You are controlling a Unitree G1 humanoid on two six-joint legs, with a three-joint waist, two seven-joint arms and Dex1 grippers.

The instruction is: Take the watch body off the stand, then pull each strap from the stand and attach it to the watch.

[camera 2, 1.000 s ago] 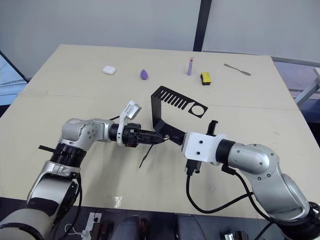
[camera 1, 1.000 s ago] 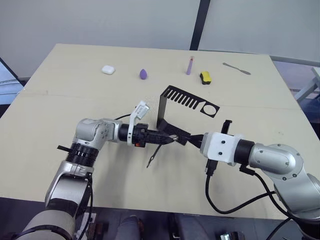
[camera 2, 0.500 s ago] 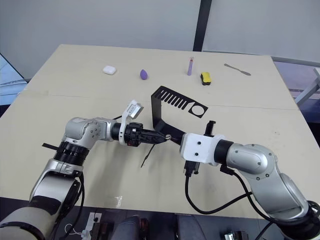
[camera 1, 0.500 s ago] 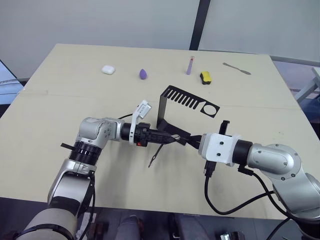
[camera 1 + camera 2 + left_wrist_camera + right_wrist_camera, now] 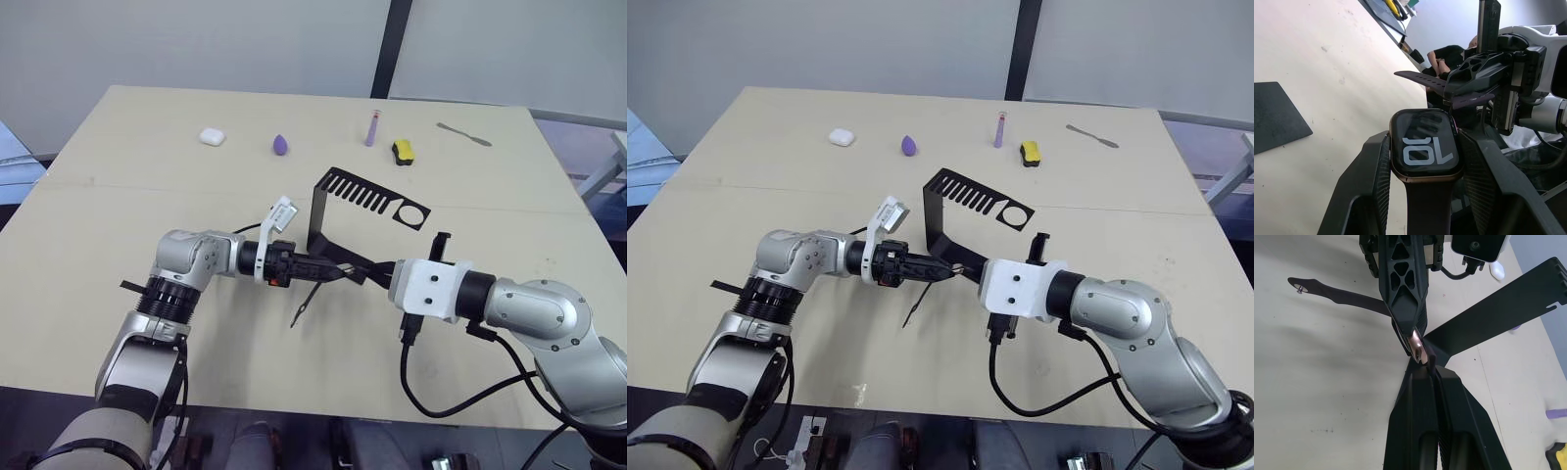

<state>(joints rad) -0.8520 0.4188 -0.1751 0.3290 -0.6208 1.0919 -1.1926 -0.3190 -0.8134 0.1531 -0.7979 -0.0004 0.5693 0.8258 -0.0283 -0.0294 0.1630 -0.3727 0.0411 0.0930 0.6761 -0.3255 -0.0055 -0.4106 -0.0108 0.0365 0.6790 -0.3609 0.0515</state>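
We hold the watch (image 5: 1424, 149) clamped between the left tool's (image 5: 1425, 181) fingers, one strap (image 5: 302, 305) already hanging from it above the tabletop (image 5: 118, 225), just in front of the stand (image 5: 364, 201). The right tool (image 5: 1436, 382) is closed on the second strap (image 5: 1440, 83), its end almost touching the watch's edge. Risk: slight tilt between the tools jams the strap at the slot, or pushing levers the watch out of the left grip.

A pale beige table (image 5: 118, 225) stands before a light grey wall (image 5: 196, 39) crossed by a dark upright post (image 5: 394, 44).
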